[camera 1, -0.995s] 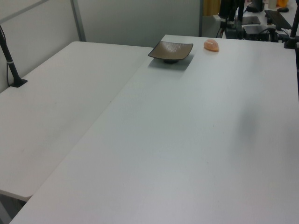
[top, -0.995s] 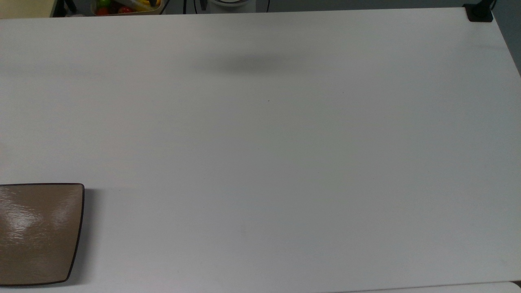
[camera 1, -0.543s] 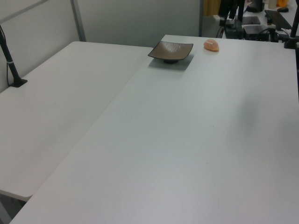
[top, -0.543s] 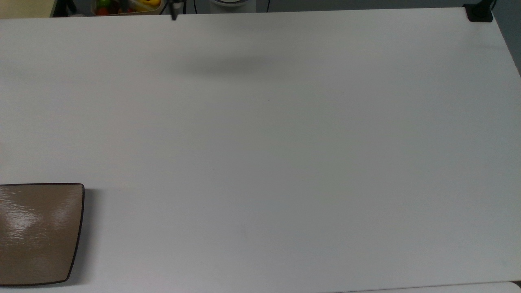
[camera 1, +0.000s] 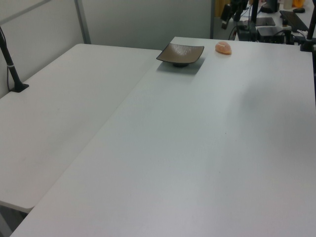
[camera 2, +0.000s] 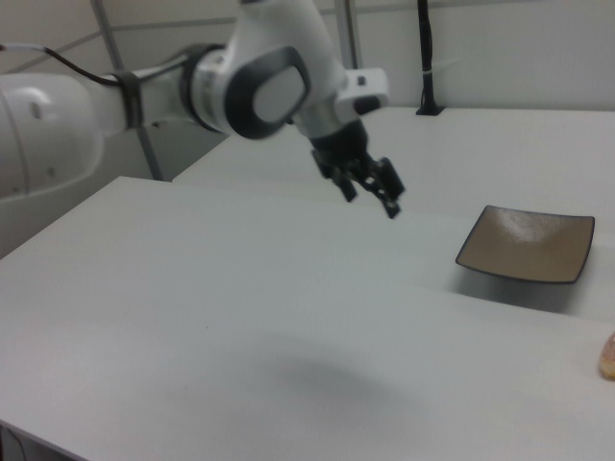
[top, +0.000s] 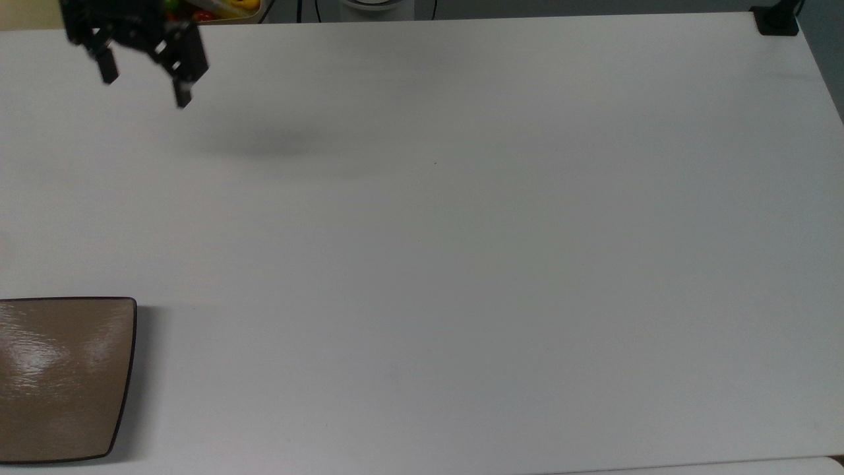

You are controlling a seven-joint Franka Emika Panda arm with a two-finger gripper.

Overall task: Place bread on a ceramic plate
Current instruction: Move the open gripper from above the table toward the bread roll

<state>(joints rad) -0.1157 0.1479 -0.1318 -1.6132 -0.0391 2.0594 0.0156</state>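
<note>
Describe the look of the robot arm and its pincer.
The arm has glossy white rounded shells with dark grey joint rings and a grey disc cap at one joint. A thin dark cable runs along it. The pincer is black, with two slim fingers.

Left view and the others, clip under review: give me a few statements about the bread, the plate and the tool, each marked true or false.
1. The bread lies on the ceramic plate. False: it rests on the table beside the plate, apart from it.
2. The plate holds nothing. True.
3. The tool grips the bread. False: its fingers are spread with nothing between them.
4. The tool hangs above the table, its shadow on the surface below. True.
5. In the right view the plate is on the right view's left. False: it sits at the right view's right.
</note>
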